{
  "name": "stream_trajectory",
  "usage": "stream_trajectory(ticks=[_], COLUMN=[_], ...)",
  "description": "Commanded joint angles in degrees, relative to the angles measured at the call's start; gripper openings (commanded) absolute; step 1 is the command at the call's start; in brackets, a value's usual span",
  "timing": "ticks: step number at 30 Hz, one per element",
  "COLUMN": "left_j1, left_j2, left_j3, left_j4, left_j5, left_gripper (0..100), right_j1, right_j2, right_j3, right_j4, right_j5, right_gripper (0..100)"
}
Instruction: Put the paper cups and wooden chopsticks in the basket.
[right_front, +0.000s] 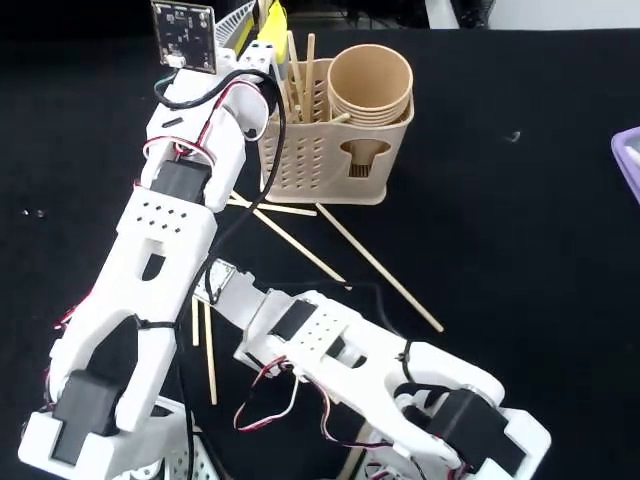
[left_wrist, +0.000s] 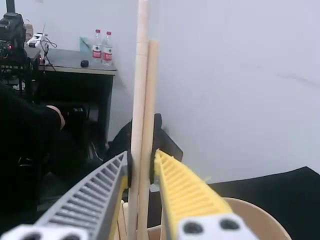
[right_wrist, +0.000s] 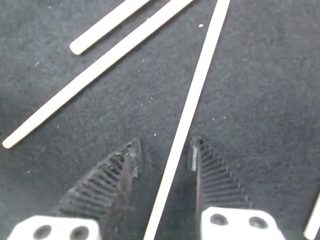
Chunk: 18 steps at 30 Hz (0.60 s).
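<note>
Chopstick (right_wrist: 190, 115) is lying flat on the table (right_wrist: 260, 75), near and left of the basket (right_front: 320, 165), running lengthwise between your right gripper's (right_wrist: 165, 145) spread jaws. Your left gripper (left_wrist: 142, 157) is clamping two sticks (left_wrist: 143, 90) upright over the basket.

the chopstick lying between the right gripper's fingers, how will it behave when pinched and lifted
The chopstick looks like thin wood, so probably stiff and light. It seems rounded, so a nudge may roll it on the dark mat. It could pivot between the ridged fingers of the right gripper if held off-centre.
</note>
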Motion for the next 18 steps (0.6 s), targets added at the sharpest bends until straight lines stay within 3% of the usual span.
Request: stream_trajectory(ticks=[1, 18], left_j1=[-0.13, 0.04], left_j2=[-3.78, -7.03], left_j3=[-2.07, 1.1], left_j4=[0.18, 0.26], left_j5=[-0.35, 0.0], left_gripper=[9, 14], right_j1=[-0.7, -0.7], right_j2=[-2.77, -2.77], right_j3=[-0.31, -0.22], right_j4=[-1.05, -1.05], right_j5=[1.14, 1.23], right_gripper=[16.7, 16.7])
